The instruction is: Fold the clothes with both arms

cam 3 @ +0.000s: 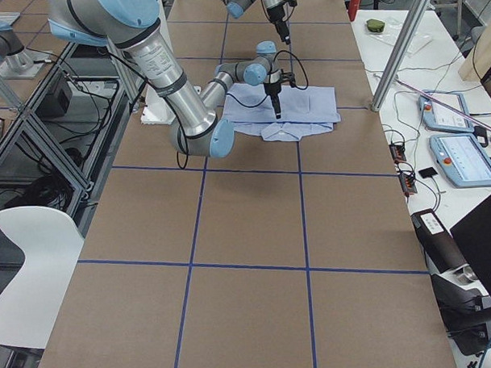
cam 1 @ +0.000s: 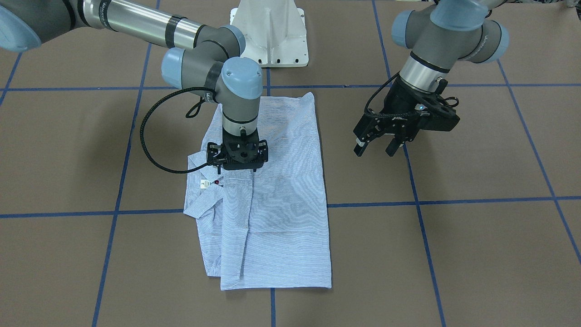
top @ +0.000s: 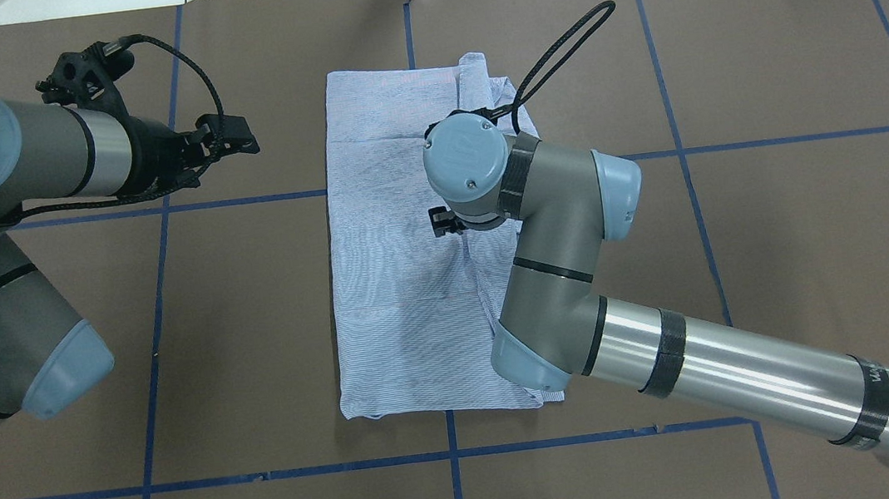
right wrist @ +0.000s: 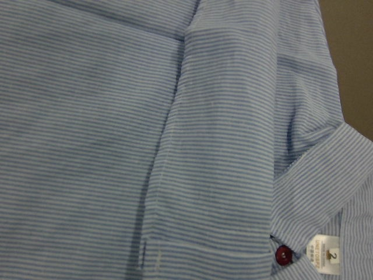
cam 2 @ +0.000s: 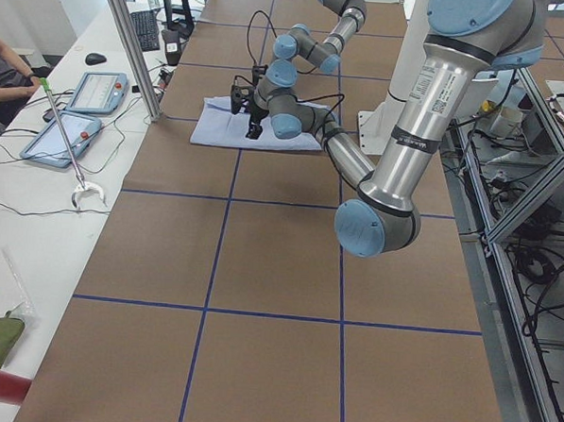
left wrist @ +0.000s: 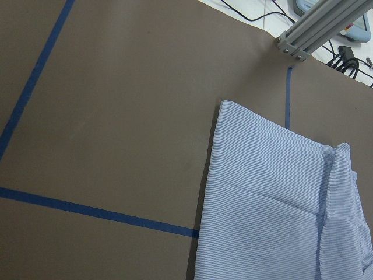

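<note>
One finely striped shirt [cam 1: 281,218], folded rectangular, lies under your right gripper [cam 1: 237,168], which is wide open; your left gripper [cam 1: 375,151] gapes open.

One striped shirt [cam 1: 281,190]. Two desks: brown desk [cam 1: 476,254] under the shirt, white side desk [cam 2: 34,245] beside it. Two arms, left arm [cam 1: 435,50] and right arm [cam 1: 190,43], with one claw apiece, left claw [cam 1: 374,152] and right claw [cam 1: 237,170], so two in all. One white pedestal base [cam 1: 272,32]. On the shirt, close up: one red button [right wrist: 284,254], one white label [right wrist: 324,255]. On the side desk, two tablets: near tablet [cam 2: 62,138], far tablet [cam 2: 97,91]. One white chair [cam 3: 30,248].
</note>
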Tool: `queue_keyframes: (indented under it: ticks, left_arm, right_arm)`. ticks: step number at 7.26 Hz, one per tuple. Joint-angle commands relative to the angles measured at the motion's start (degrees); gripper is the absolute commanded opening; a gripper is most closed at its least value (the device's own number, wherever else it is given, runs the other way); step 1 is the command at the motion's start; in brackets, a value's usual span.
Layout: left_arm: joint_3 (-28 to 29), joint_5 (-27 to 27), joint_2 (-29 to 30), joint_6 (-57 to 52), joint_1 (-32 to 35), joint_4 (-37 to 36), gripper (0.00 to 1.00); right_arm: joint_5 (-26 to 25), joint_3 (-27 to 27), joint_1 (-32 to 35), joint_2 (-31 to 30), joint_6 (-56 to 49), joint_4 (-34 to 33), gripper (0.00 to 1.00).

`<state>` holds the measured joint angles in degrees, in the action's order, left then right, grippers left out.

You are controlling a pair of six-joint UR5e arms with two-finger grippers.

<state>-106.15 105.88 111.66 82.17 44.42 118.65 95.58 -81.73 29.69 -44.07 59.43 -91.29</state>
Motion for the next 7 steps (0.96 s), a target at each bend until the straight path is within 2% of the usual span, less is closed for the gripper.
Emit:
queue_keyframes:
  ticks: [1, 5, 7]
  left_arm:
    - [-0.2, 0.03, 0.14, 1.06, -0.47, 0.0, 1.0]
    - [-0.2, -0.06, 0.4, 2.11, -1.09, 0.52, 1.0]
    - [-0.2, -0.06, 0.75, 3.34, -2.14, 0.53, 1.0]
  right_arm:
    - [-0.48, 0.96, -0.33, 0.3, -0.71, -2.12, 1.0]
    - [-0.57, 0.18, 0.37, 0.21, -4.48, -6.16, 1.0]
    - [-0.48, -1.14, 1.86, -1.89, -6.68, -6.88, 1.0]
